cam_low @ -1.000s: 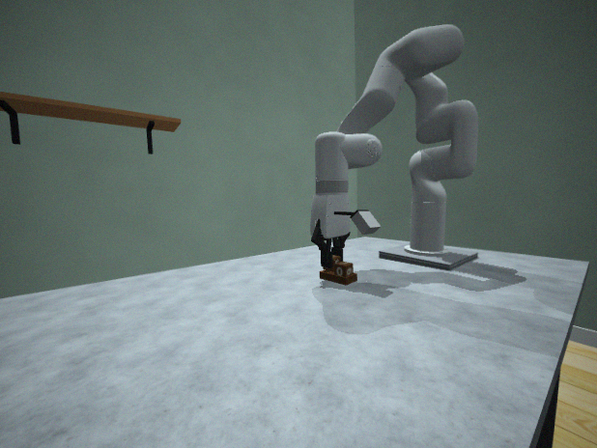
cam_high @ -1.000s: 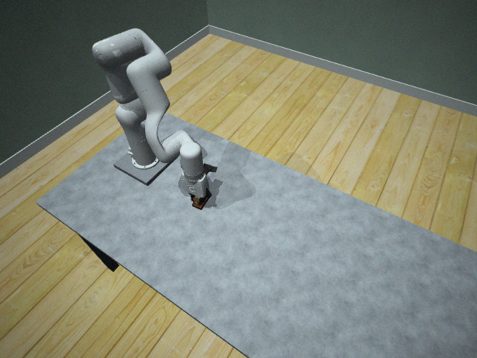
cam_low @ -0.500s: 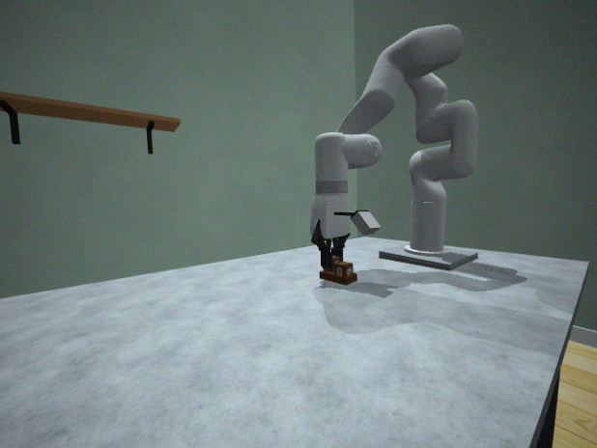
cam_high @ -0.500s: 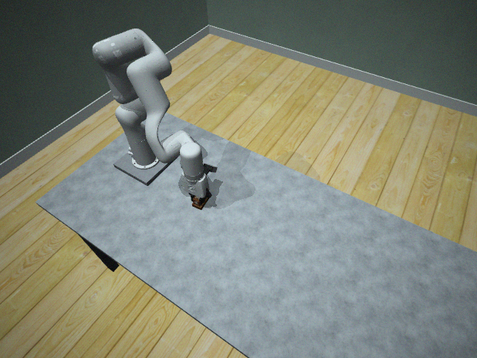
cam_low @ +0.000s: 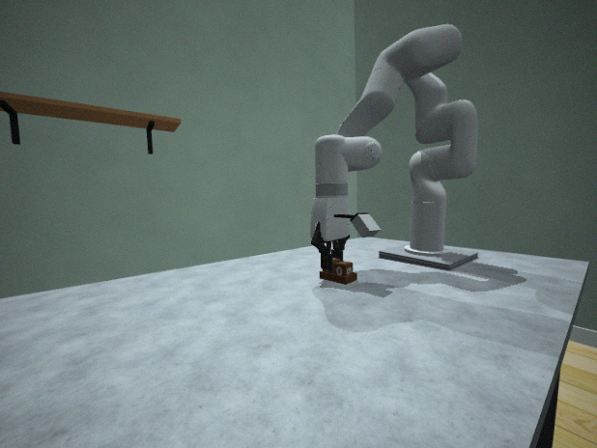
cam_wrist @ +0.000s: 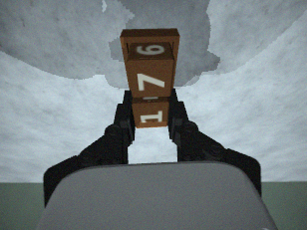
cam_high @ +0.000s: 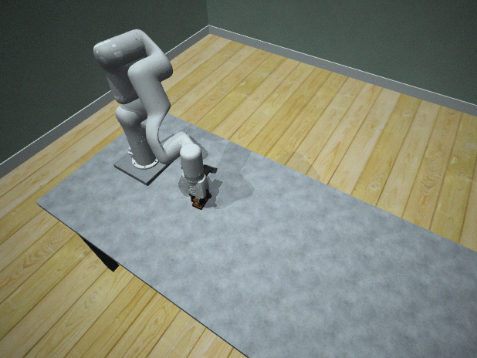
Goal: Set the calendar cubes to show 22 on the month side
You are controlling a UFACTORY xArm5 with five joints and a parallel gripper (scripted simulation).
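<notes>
Pointing down, the pincer (cam_high: 201, 197) (cam_low: 332, 264) (cam_wrist: 151, 101) straddles the cube showing 1 (cam_wrist: 151, 117).

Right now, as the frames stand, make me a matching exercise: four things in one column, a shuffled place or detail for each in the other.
1. Cube showing 1
2. Cube showing 7
3. Grey base plate
4. Wooden shelf

A. Under the arm's foot
B. On black brackets at the wall
C. Between the fingers of the gripper
D. Also shows a 6

Pairs: 1-C, 2-D, 3-A, 4-B
</notes>
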